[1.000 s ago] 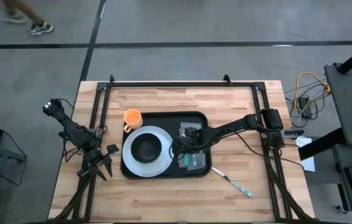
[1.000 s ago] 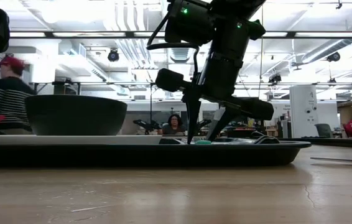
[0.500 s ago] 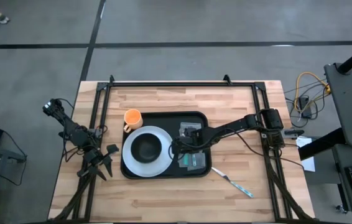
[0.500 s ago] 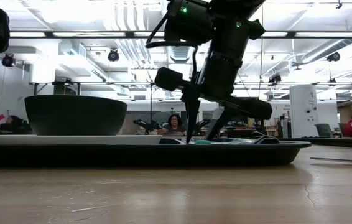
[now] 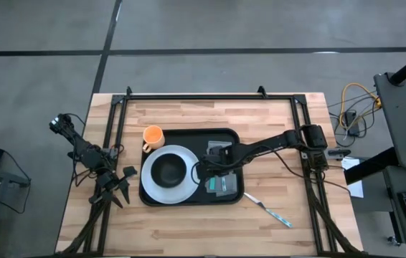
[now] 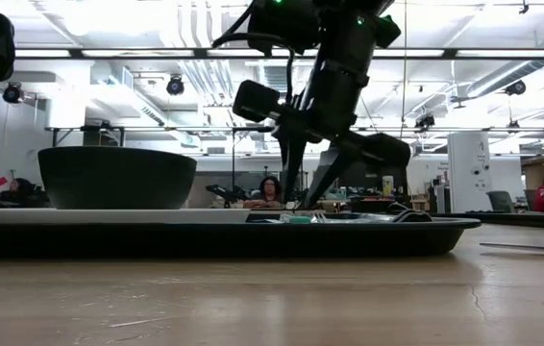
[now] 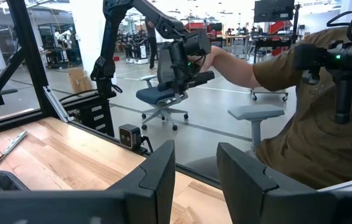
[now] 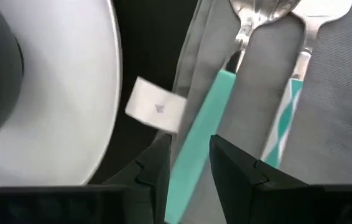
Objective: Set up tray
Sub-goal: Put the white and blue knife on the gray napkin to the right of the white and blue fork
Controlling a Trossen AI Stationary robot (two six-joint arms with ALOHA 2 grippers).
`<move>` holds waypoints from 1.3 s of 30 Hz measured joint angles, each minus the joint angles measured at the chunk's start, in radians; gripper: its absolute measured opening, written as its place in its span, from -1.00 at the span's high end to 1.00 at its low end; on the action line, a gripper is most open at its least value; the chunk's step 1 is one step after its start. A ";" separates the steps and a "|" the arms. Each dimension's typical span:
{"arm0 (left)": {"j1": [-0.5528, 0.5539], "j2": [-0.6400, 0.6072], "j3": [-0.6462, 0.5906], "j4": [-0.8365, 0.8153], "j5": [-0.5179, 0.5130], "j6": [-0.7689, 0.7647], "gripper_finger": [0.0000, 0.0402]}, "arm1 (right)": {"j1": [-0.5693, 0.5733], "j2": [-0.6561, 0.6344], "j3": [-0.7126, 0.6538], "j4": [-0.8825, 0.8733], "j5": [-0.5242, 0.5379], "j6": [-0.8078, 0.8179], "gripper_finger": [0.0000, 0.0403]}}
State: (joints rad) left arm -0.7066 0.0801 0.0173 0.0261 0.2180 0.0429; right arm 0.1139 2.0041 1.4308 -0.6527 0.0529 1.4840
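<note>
You are dealing with a tray point(image 5: 189, 135) that looks stiff and fairly light for its span, but loaded as it stands it would likely tip its contents if lifted from one edge, so if you ever move it, take the low raised rim at 2 opposite sides and keep it level; its smooth black surface probably lets cutlery slide. It sits at the middle of the table point(image 5: 189, 226), a wide flat black rectangle with rounded corners. On its 9 o'clock half rests a round white plate point(image 5: 182, 191) carrying a small black bowl point(image 5: 168, 170); on its 3 o'clock half lies a grey napkin point(image 8: 338, 93) with a teal-handled spoon point(image 8: 204, 140) and a second teal-patterned utensil point(image 8: 288, 118) on it. An orange cup point(image 5: 153, 135) stands in the tray's 10 o'clock corner, and another utensil point(image 5: 269, 211) lies on the table near the tray's 4 o'clock corner. Your right gripper point(image 5: 206, 172) hangs low over the napkin, fingers parted a little on either side of the spoon handle without visibly clamping it. Your left gripper point(image 5: 115, 188) waits at the table's 9 o'clock edge, fingers spread and empty.
</note>
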 joint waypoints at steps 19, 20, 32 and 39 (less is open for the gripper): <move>0.000 0.000 0.000 0.000 0.000 0.000 0.50 | 0.008 -0.002 0.078 -0.078 -0.114 -0.382 0.65; 0.000 0.000 0.000 0.000 0.000 0.000 0.50 | 0.010 -0.002 0.079 -0.082 -0.114 -0.402 0.66; 0.000 0.000 0.000 0.000 0.000 0.000 0.50 | 0.063 -0.003 0.081 -0.345 -0.109 -0.473 0.71; 0.000 0.000 0.000 0.000 0.000 0.000 0.50 | 0.143 -0.004 0.081 -0.397 -0.105 -0.481 0.71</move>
State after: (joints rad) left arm -0.7065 0.0802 0.0170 0.0261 0.2180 0.0431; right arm 0.2573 2.0003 1.5120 -1.0499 -0.0525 1.0033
